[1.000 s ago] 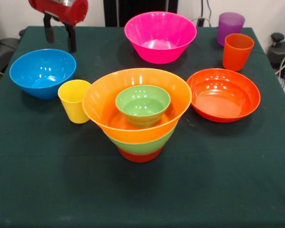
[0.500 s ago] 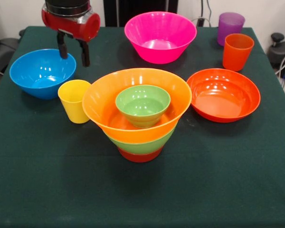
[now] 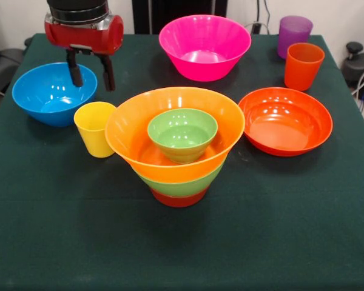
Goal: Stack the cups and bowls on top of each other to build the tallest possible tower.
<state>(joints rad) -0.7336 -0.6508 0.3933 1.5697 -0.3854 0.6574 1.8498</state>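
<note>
Upper left, the empty hand (image 3: 91, 73) hangs open above the yellow cup (image 3: 94, 128); next it needs lowering around the rim.

The arm (image 3: 79, 9) is cut off by the top edge, only its lower end showing; the small red-orange bowl (image 3: 178, 198) shows just a low band beneath the medium green bowl (image 3: 182, 183), itself mostly covered by the large yellow-orange bowl (image 3: 130, 130); the orange cup (image 3: 303, 65) hides the purple cup (image 3: 293, 31) base.
</note>
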